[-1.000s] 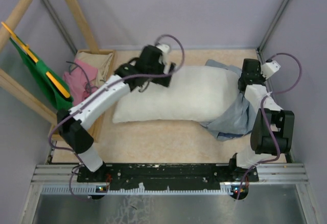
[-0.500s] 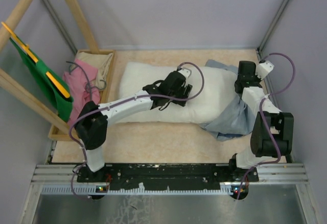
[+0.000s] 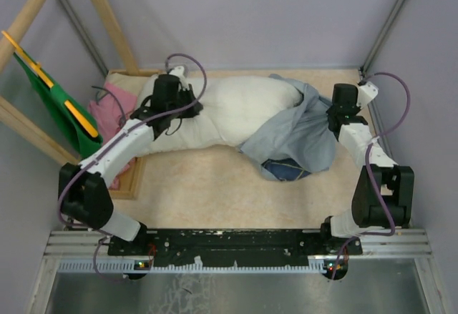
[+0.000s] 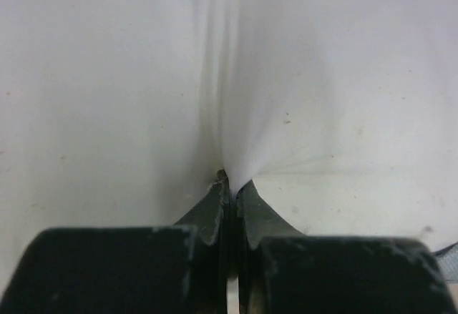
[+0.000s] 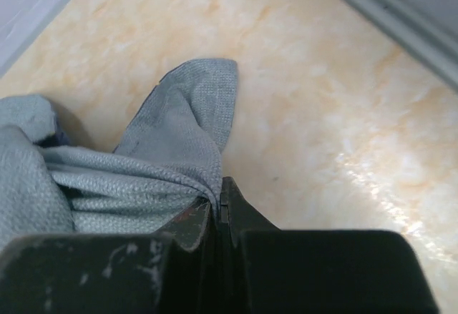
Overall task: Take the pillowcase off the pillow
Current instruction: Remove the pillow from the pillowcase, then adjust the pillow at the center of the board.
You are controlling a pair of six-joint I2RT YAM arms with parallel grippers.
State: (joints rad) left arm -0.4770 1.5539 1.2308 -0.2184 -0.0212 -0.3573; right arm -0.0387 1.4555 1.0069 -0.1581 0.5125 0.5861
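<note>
The pillowcase (image 3: 293, 131), bunched grey-side-out, hides the right end of the pillow (image 3: 229, 110); left end effector (image 4: 230, 185) pinches white pillow fabric tight, right end effector (image 5: 218, 203) clamps pillowcase cloth near the right edge of the bench (image 3: 215, 178).

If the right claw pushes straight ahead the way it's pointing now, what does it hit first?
The pillowcase. The right claw is shut on its grey cloth, and a flap of it lies directly ahead of the tips. Past the flap only bare table shows, though depth is hard to judge.
</note>
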